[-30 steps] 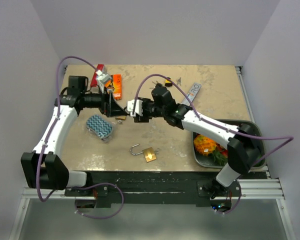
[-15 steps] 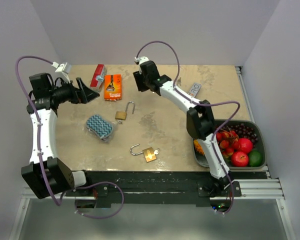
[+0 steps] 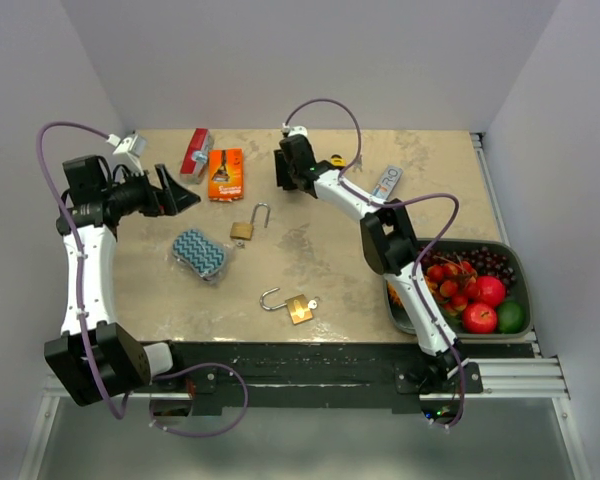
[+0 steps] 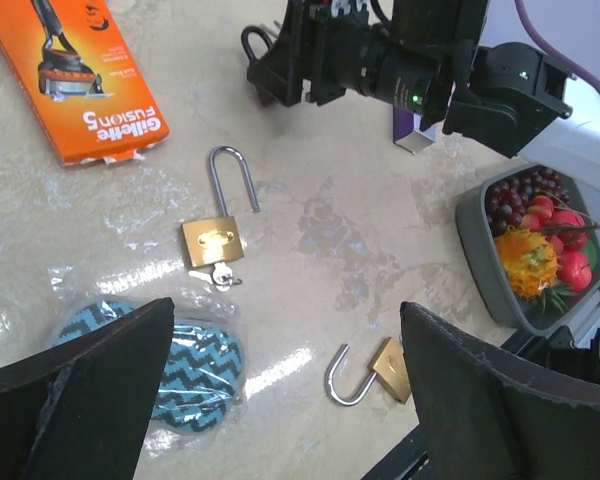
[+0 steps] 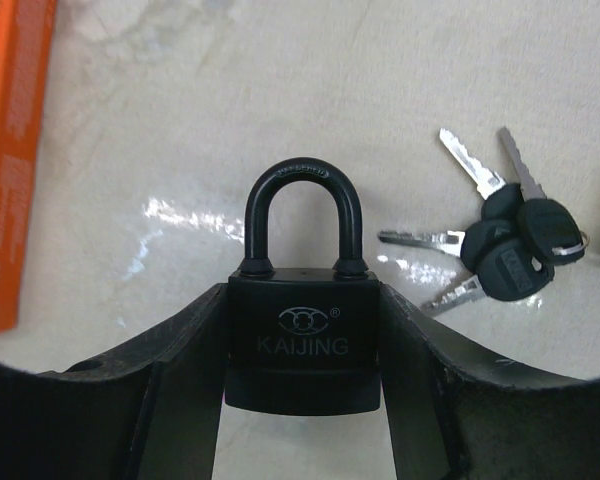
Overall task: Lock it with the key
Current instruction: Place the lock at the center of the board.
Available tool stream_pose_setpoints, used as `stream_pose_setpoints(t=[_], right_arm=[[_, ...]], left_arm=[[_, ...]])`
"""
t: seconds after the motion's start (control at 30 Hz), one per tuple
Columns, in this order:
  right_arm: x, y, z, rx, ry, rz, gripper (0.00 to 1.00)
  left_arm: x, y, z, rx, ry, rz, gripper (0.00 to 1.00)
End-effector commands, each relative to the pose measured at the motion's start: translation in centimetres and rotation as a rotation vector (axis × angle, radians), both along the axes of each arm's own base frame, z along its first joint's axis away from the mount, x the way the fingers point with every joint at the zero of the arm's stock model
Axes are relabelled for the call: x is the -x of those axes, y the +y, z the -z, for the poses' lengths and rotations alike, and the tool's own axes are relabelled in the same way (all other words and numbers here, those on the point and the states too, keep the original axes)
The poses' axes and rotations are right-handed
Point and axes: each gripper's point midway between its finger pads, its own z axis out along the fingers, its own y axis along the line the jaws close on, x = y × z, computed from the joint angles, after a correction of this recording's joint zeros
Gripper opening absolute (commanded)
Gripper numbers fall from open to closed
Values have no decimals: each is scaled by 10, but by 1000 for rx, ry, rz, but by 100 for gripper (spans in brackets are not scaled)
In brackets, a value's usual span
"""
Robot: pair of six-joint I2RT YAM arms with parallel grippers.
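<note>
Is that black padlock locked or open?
Shut: the black padlock has both shackle legs seated in its body.

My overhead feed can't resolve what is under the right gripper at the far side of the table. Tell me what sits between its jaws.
Observer: In the right wrist view, a black padlock marked KAIJING sits in the right gripper, whose jaws meet its body on both sides.
Operator: Give me the shackle state.
Observer: The shackle is closed, with both legs seated in the body.
Operator: Now find me the keys.
Observer: A bunch of black-headed keys lies on the table just to the padlock's right in that view, not touching it.
</note>
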Motion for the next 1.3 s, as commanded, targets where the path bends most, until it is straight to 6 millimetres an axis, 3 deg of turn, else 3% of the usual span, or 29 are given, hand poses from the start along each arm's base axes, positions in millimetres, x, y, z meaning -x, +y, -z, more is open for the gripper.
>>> stream_pose_setpoints(t=[0.0,0.33,0.53,0.77,0.9,0.93,1.03,1.13,1.27], right_arm=[[-36,19,-76,-217,-206,75,0],[-45,14,-52,-261,-197,154,0],[-52,12,-49,-243,-237,165,0],[-55,17,-42,-274,-241,159,9],[-55,21,-38,-283,-238,147,32],[-55,21,-37,-276,-239,140,49],[-57,24,-46,-293,-263,125,74],[-57,28,-59,-318,-280,106,82],[-57,34,-84,-339,-326,59,85]], left_arm=[[6,2,-2,-17,-17,2,99],[17,2,5,-41,3,17,99],[22,-1,12,-26,20,19,99],[24,-2,17,-20,37,22,99],[26,-2,19,-21,48,22,99],[26,-1,19,-23,47,20,99],[25,-1,19,-25,46,17,99],[23,1,17,-35,31,14,99],[16,5,7,-72,-25,18,99]])
